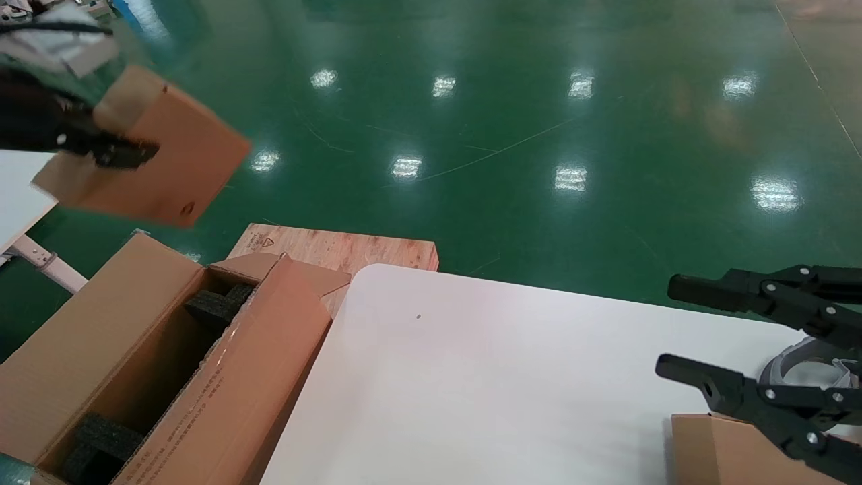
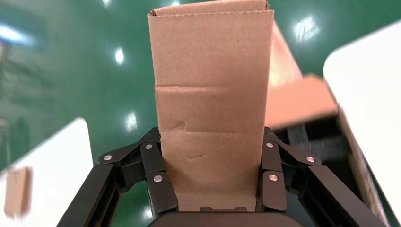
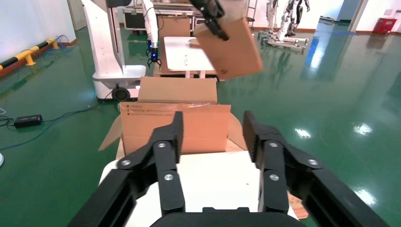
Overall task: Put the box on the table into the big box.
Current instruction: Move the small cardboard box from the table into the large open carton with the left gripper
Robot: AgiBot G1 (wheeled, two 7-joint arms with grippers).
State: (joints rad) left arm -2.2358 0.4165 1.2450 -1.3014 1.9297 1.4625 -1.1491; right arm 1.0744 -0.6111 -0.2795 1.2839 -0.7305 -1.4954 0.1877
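Observation:
My left gripper (image 1: 114,151) is shut on the small brown box (image 1: 168,155) and holds it tilted in the air, above and beyond the far end of the big box (image 1: 256,364). The box has a small dark mark near its lower corner. In the left wrist view the box (image 2: 210,94) fills the space between the fingers (image 2: 161,189), and the big box (image 2: 293,99) lies below. The big box is open, with black foam blocks (image 1: 215,303) inside, and stands beside the white table (image 1: 471,377). My right gripper (image 1: 670,327) is open and empty above the table's right side.
A second plain brown box (image 1: 720,451) sits at the table's near right, under my right gripper, beside a grey ring-shaped item (image 1: 801,367). A plywood board (image 1: 337,246) lies beyond the big box. Another white table (image 1: 17,195) is at far left. Green floor lies beyond.

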